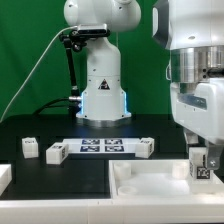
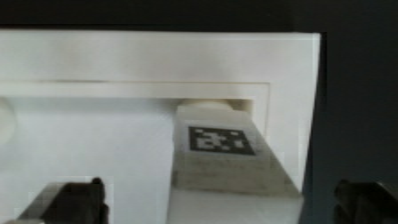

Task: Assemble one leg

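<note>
The leg (image 2: 228, 150), a white post with a square marker tag, stands in a corner of the large white rimmed panel (image 2: 107, 60). My gripper (image 2: 217, 205) is above it. Its dark fingers (image 2: 75, 200) are spread wide on either side of the leg, with gaps on both sides. In the exterior view the gripper (image 1: 199, 176) hangs over the panel's (image 1: 150, 190) corner at the exterior view's right. The leg's tag (image 1: 201, 169) shows between the fingers.
Three more loose legs lie on the black table: two (image 1: 30, 147) (image 1: 57, 152) at the exterior view's left and one (image 1: 145, 147) beside the marker board (image 1: 103, 146). The arm's base (image 1: 100, 85) stands behind. A white piece (image 1: 4, 178) sits at the left edge.
</note>
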Robot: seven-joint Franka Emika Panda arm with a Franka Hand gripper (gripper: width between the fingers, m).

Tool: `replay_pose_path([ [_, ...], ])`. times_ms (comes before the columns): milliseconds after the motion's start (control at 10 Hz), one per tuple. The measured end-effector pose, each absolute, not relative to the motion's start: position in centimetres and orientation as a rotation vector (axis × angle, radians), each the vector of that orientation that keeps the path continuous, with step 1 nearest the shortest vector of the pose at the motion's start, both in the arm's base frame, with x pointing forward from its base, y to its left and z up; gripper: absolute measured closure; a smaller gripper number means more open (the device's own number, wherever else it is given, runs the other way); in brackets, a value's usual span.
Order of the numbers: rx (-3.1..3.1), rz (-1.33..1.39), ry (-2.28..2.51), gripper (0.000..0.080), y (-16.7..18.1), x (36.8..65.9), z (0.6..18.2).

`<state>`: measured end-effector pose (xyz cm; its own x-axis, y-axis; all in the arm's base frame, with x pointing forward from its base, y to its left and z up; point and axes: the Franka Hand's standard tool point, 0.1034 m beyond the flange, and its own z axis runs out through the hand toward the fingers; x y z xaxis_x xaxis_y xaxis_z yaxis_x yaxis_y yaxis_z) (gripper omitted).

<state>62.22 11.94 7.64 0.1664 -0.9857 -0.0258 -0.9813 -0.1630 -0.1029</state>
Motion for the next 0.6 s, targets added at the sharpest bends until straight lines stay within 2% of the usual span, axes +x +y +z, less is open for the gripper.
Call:
replay_pose_path([
  [600, -2.864, -0.12, 1.088, 0.0151, 11.9, 62.51, 7.85],
])
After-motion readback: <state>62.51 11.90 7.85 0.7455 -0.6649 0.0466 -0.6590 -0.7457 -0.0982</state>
